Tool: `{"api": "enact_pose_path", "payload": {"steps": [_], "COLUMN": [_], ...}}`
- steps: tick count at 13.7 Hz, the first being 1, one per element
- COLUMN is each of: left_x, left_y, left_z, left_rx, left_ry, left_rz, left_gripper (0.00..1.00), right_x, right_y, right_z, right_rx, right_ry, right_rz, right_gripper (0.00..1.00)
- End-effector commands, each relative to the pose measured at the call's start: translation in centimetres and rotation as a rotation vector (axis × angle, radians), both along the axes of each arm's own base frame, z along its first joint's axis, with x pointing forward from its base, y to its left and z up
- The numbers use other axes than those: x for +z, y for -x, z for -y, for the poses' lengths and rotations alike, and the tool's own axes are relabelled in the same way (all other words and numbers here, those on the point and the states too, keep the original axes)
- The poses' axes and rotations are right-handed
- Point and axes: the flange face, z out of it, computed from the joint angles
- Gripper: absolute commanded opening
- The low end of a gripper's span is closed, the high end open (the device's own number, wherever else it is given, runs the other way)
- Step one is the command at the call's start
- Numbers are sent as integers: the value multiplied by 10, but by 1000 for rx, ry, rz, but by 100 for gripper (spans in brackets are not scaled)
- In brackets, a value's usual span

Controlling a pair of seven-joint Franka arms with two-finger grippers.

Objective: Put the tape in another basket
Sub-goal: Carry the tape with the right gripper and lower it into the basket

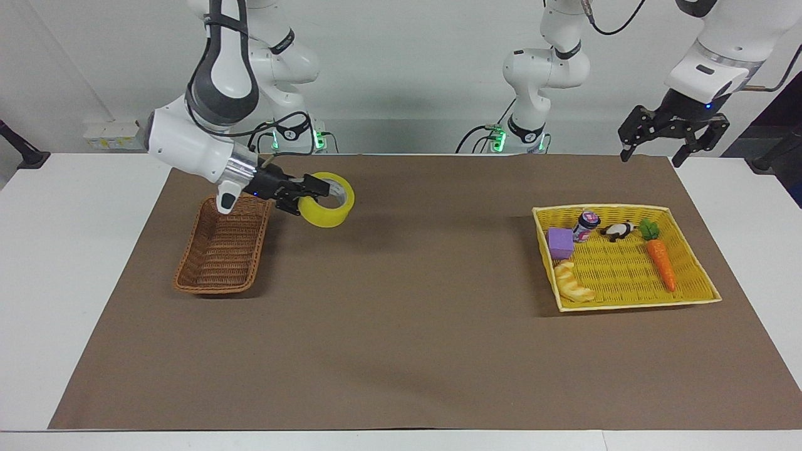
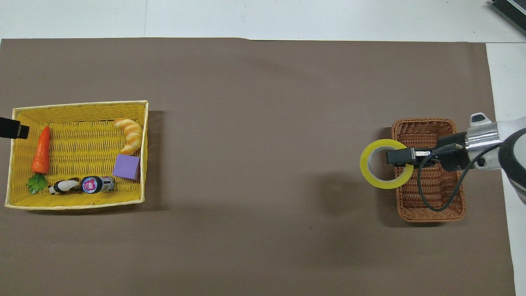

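One stiff, light ring — I have the right gripper (image 1: 311, 193) clamped through the wall of the tape (image 1: 327, 208), raised just beside the basket (image 1: 223, 245); left gripper (image 1: 673, 134) waits, fingers spread.

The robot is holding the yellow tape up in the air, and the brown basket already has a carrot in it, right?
Not quite. The right gripper does hold the tape in the air beside the brown basket, but that basket has no carrot in it. The carrot lies in the yellow basket at the left arm's end of the table. The facing view shows it.
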Motion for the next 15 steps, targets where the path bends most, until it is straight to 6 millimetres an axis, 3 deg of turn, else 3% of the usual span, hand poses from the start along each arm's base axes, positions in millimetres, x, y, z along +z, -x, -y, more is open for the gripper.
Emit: {"api": "enact_pose_path", "payload": {"steps": [1, 4, 9, 11, 15], "left_x": [-4, -8, -14, -13, -11], "left_y": [8, 15, 26, 26, 24], "left_z": [-10, -17, -32, -39, -31], "left_rx": [7, 19, 60, 86, 70], "left_ry": [-17, -15, -11, -8, -7], "left_rz": [-19, -33, -69, -67, -57], "left_gripper": [100, 100, 100, 100, 100], "right_x": [4, -1, -9, -26, -69], "right_y": [8, 13, 13, 10, 13], "right_z": [32, 65, 94, 100, 95], "right_rx": [52, 48, 90, 73, 49], "right_ry": [85, 200, 486, 511, 606], "right_rz": [9, -9, 3, -23, 1], "right_gripper": [0, 0, 0, 0, 0]}}
